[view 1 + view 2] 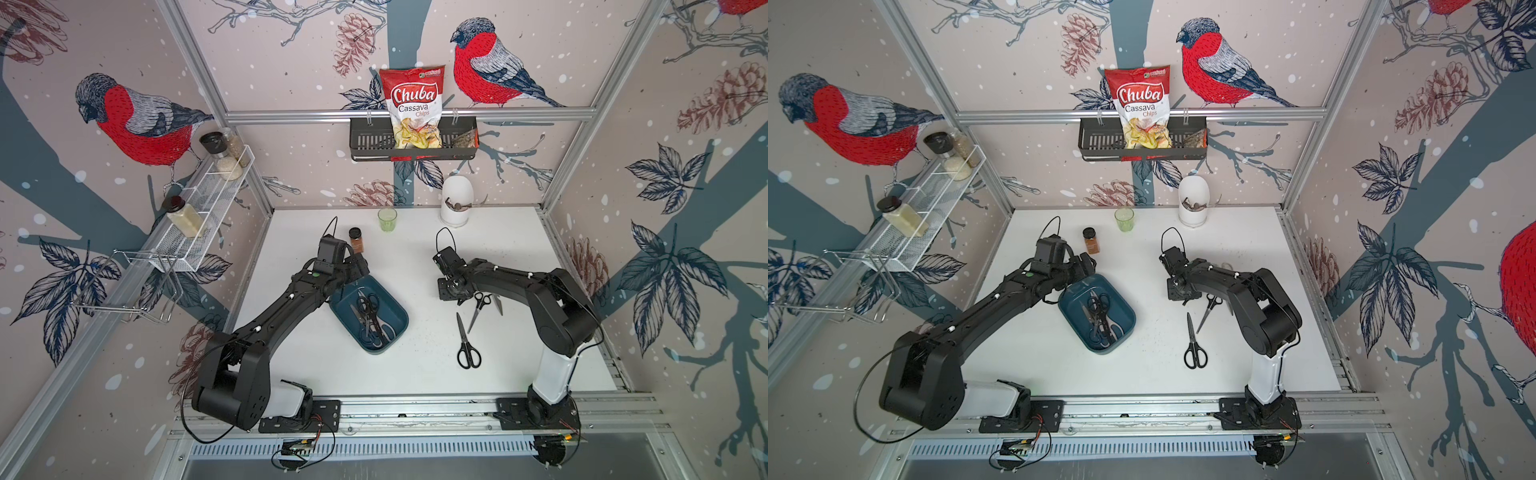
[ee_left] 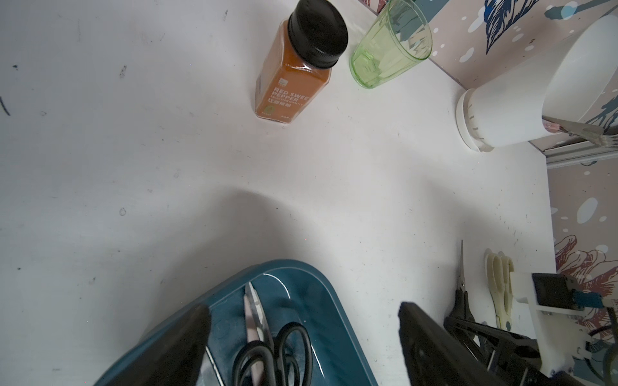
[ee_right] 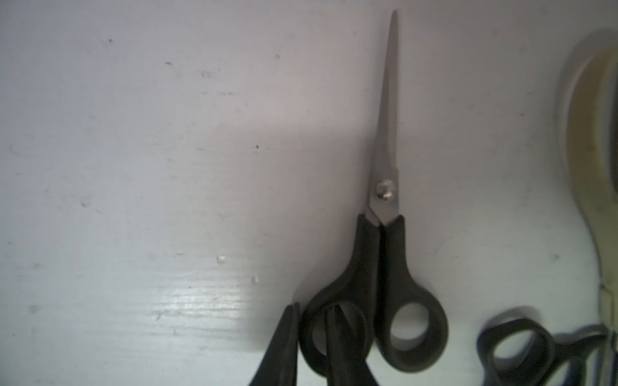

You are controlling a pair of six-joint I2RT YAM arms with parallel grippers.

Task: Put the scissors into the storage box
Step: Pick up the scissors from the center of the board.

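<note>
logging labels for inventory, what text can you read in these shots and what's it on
"Chuba Cassava Chips": chips bag in the black wall basket.
"RED SWEE… PEPPER": spice jar, first line runs round the jar's corner.
Too small or blurred: the bag's green top logo, the jar's smaller print.

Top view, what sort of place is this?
Probably a robot test cell dressed as a kitchen corner: spice jars on a white wire rack, a chips bag in a wall basket, and wallpapered panels on an aluminium frame.
</note>
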